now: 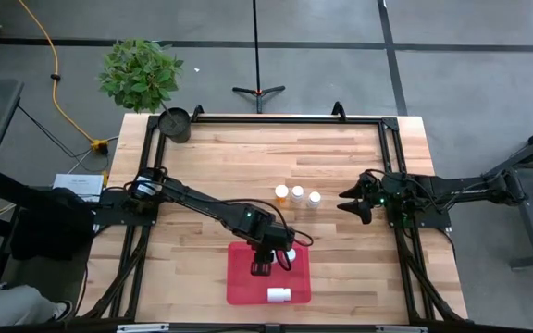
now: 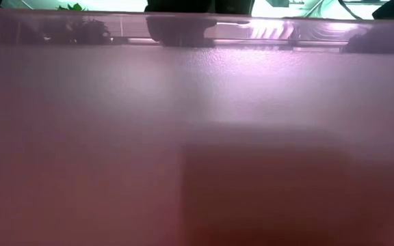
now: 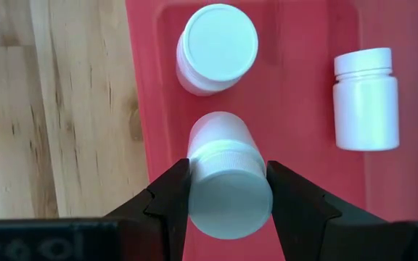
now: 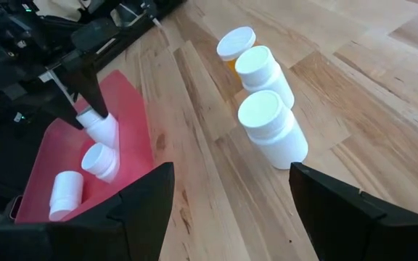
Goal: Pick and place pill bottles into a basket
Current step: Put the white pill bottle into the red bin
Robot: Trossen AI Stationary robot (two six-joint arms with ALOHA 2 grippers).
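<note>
- Nearest me, the red basket [image 1: 248,289] sits at the table's front edge; one white bottle [image 1: 278,294] lies on its side in it, another [image 3: 217,48] stands upright.
- Over the basket, the left gripper [image 3: 227,190] pinches a third white bottle [image 3: 225,181] between its fingers, tilted.
- Farther back, three bottles [image 1: 297,195] stand in a row on the wood; the one at the left end has an orange body.
- At the right edge, the right gripper [image 4: 231,206] waits, jaws spread wide and empty.
</note>
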